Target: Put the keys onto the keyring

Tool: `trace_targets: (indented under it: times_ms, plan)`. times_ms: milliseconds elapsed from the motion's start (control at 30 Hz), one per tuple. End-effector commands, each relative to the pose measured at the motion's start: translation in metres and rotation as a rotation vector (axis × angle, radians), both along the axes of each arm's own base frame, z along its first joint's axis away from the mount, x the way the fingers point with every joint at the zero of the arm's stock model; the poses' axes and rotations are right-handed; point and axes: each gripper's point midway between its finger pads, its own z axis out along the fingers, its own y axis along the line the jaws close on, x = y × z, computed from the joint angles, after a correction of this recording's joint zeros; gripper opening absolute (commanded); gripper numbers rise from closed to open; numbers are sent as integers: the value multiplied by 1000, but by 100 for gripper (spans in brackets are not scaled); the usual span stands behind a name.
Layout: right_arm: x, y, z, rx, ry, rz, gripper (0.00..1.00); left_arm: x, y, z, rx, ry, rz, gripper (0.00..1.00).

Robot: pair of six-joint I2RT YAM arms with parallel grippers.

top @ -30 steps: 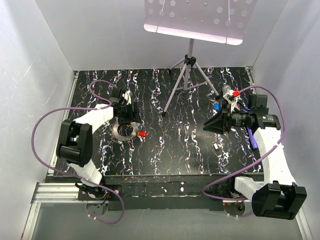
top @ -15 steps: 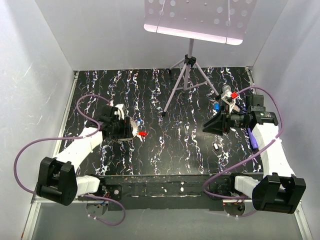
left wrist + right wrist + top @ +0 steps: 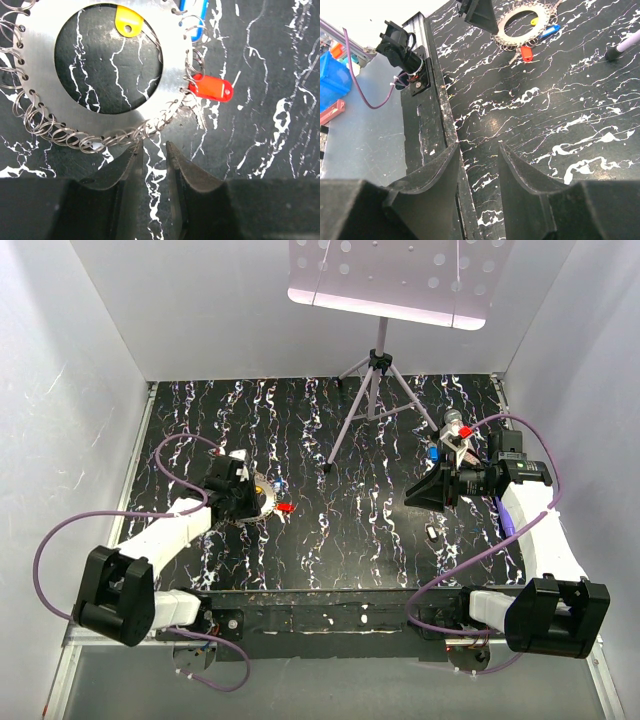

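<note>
left tool (image 3: 153, 146) is hovering low over the marbled black desk (image 3: 270, 100), jaws narrowly parted with nothing between them, tips just beside the wire coil rimming the keyring (image 3: 165, 85) (a flat silver ring lying on the desk's left side). yellow key head (image 3: 128, 26) is showing inside the ring, blue key (image 3: 197, 14) and red tag (image 3: 212, 89) at its edge. right tool (image 3: 479, 147) is hanging agape and empty, well apart from the ring.
</note>
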Motion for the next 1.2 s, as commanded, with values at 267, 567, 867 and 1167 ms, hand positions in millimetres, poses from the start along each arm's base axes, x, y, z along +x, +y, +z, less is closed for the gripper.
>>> trace_targets:
  times_ms: [267, 567, 867, 1167]
  plan:
    - [-3, 2, 5, 32, -3, 19, 45, 7, 11, -17, 23, -36, 90, 23]
    - [-3, 2, 4, 37, 8, 19, 45, 1, -2, -15, -46, -9, 54, 24]
    - [-3, 2, 5, 39, 4, 20, 45, 1, 7, -25, -2, 12, 110, 25]
    - [-3, 3, 6, 42, 1, 23, 45, 1, 8, -33, 8, 41, 125, 26]
